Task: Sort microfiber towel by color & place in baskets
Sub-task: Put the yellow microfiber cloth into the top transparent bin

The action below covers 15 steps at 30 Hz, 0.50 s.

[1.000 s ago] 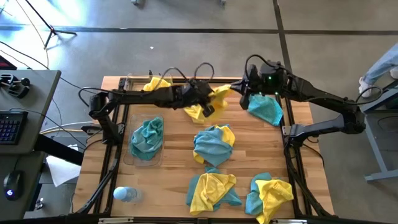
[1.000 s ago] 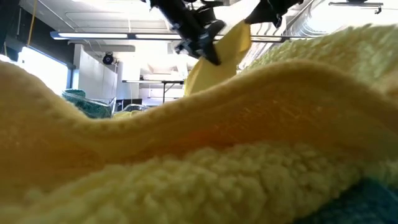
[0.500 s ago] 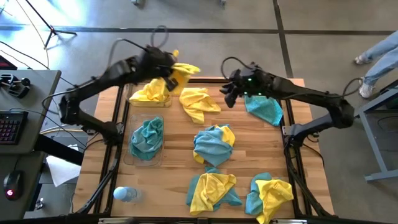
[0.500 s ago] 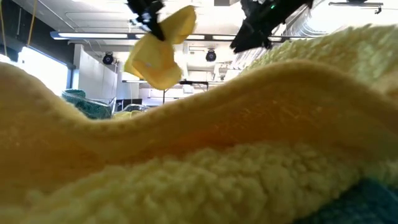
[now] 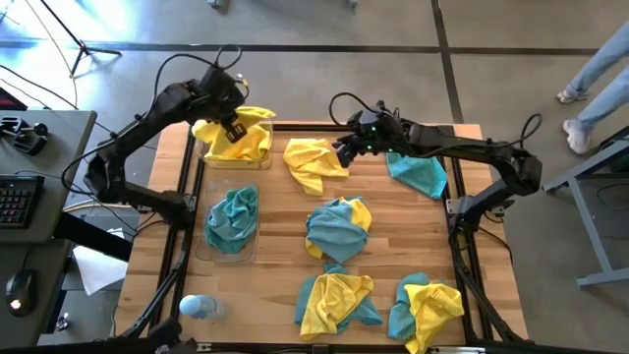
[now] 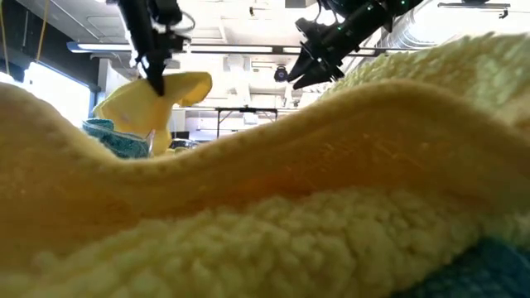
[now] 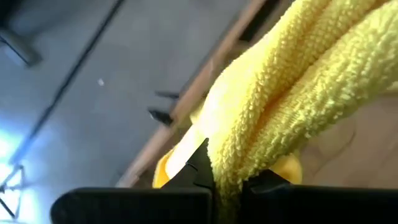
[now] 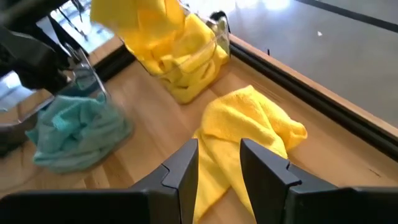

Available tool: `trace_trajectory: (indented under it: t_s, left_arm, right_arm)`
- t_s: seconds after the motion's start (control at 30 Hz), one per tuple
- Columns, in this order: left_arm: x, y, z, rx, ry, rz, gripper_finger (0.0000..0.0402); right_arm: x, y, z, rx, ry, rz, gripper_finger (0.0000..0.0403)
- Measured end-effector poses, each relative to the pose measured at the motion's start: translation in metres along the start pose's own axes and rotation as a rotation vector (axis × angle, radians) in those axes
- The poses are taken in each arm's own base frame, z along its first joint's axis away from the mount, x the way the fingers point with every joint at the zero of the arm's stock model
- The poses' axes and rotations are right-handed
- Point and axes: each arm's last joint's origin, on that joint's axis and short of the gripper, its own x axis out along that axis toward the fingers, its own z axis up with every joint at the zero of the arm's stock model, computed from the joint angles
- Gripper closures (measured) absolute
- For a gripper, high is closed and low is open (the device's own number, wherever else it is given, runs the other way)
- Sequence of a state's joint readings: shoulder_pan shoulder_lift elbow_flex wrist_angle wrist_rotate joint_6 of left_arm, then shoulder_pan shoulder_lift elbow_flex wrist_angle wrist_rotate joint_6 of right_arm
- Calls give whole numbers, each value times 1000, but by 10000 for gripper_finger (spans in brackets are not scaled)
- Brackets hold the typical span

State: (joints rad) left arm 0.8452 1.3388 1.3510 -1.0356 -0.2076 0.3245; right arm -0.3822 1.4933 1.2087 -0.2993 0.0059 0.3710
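Note:
My left gripper (image 5: 232, 125) is shut on a yellow towel (image 5: 248, 120) that hangs over the far-left clear basket (image 5: 208, 157), which holds more yellow towels (image 5: 236, 147). In the low view this towel (image 6: 153, 98) droops below the left gripper (image 6: 157, 76). My right gripper (image 5: 344, 150) is open well above the far edge of a crumpled yellow towel (image 5: 314, 163) lying on the table. In the right wrist view the right gripper (image 8: 219, 167) has this towel (image 8: 249, 127) ahead of its fingers. A second clear basket (image 5: 200, 248) holds teal towels (image 5: 232, 216). My left gripper pinches a bunched fold of the yellow towel (image 7: 239, 165) between its two fingers, coming from above and pointing down. The towel is lifted clear of the table and hangs slack over the basket of yellow towels; whether its lower end touches them I cannot tell.
A teal towel (image 5: 420, 173) lies at the far right. Mixed yellow and teal heaps sit mid-table (image 5: 338, 227), near centre (image 5: 334, 300) and near right (image 5: 425, 311). A pale bottle (image 5: 197, 307) stands near left. A person's legs (image 5: 595, 59) show beyond the right edge.
My left gripper has carried a yellow towel from the far middle of the table up and toward the left edge, then lowered it over the yellow basket. My right gripper has moved from the teal towel toward the left, over the yellow towel that stayed on the table.

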Motion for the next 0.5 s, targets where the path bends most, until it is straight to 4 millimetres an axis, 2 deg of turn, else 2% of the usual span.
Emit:
trace_trajectory:
  t_s: [0.2, 0.5]
  left_arm:
    - [31, 0, -17, -67, 61, 10, 399]
    - [47, -7, -22, -110, 56, 13, 372]
  right_arm:
    - [0, 11, -3, -2, -7, 34, 288]
    - [-1, 26, -9, -24, 9, 58, 288]
